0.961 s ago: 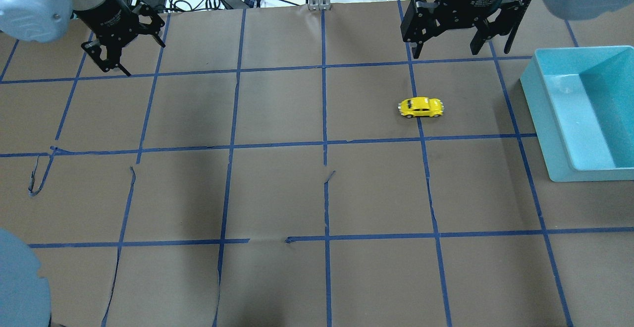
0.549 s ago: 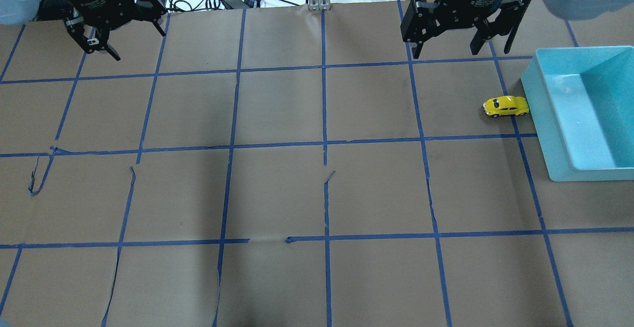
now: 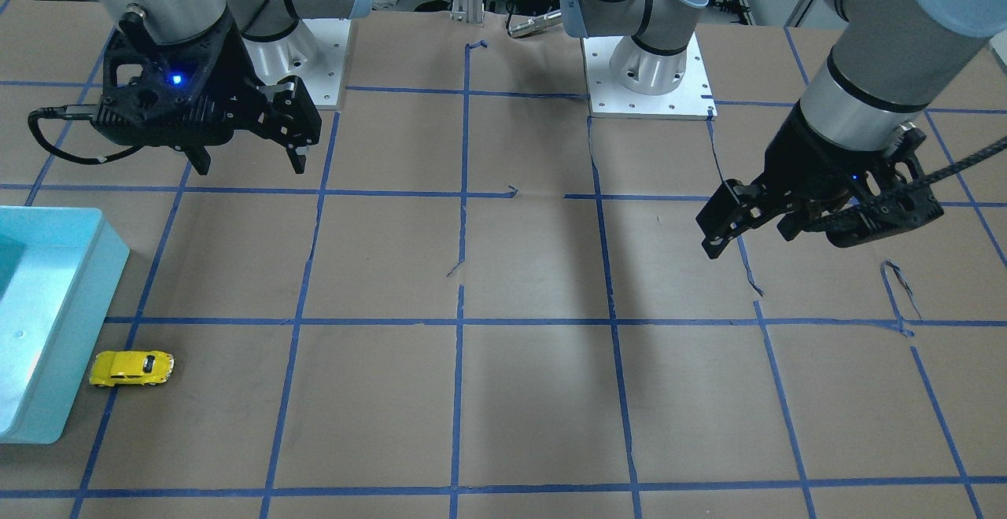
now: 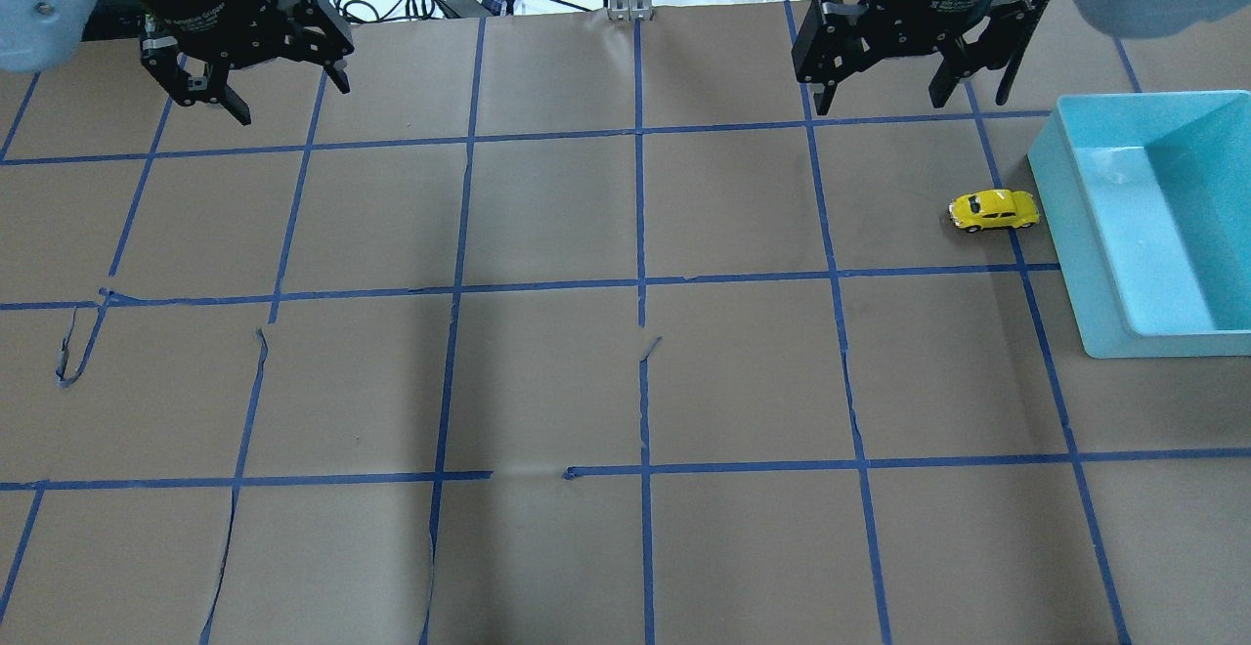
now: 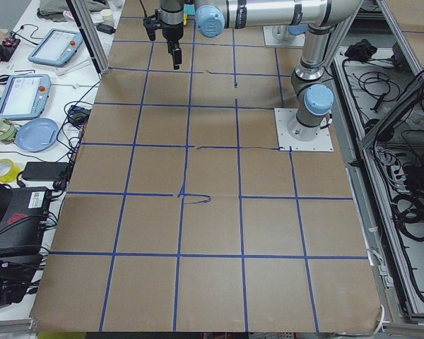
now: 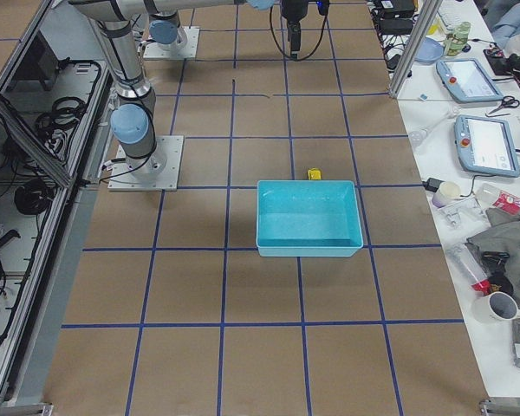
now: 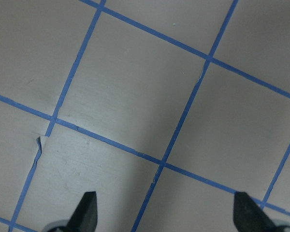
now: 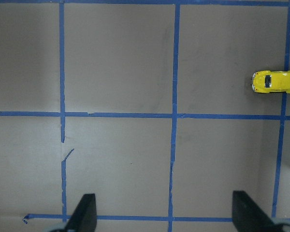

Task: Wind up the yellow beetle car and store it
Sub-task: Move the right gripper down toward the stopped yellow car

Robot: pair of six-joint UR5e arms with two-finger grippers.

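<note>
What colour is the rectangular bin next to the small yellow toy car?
Light turquoise; the rectangular plastic bin shows best in the exterior right view.

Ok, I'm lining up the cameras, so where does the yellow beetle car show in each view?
Exterior front-facing: yellow beetle car at lower left, beside the teal bin.
Overhead exterior: car at right, close by the bin's left wall.
Exterior left: not in it.
Exterior right: car a yellow speck just beyond the bin's far wall.
Left wrist-mounted: not in it.
Right wrist-mounted: car at the right edge, upper half.
Shared landmark: the teal bin.
</note>
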